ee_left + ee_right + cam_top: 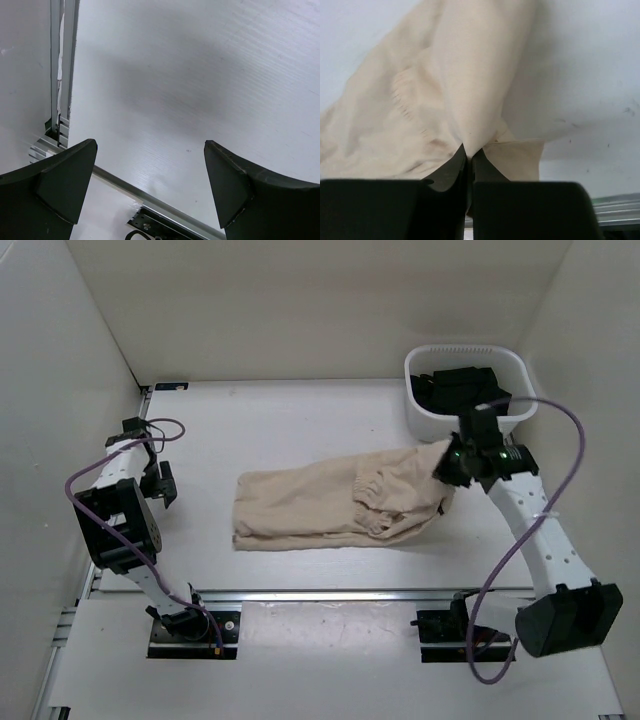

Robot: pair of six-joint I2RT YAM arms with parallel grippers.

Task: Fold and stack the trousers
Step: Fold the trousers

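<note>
The beige trousers [330,505] lie bunched across the middle of the table, wrinkled, with the elastic waist near the right. My right gripper [450,462] is shut on the trousers' right end and lifts that end off the table; in the right wrist view the cloth [445,100] hangs away from the closed gripper [468,152]. My left gripper [163,483] is open and empty at the far left, apart from the trousers. In the left wrist view the gripper [150,185] has only bare table between its spread fingers.
A white basket [425,415] with black garments [460,390] stands at the back right, just behind my right gripper. Metal rails [330,595] run along the table's near edge and left edge [62,75]. White walls enclose the table.
</note>
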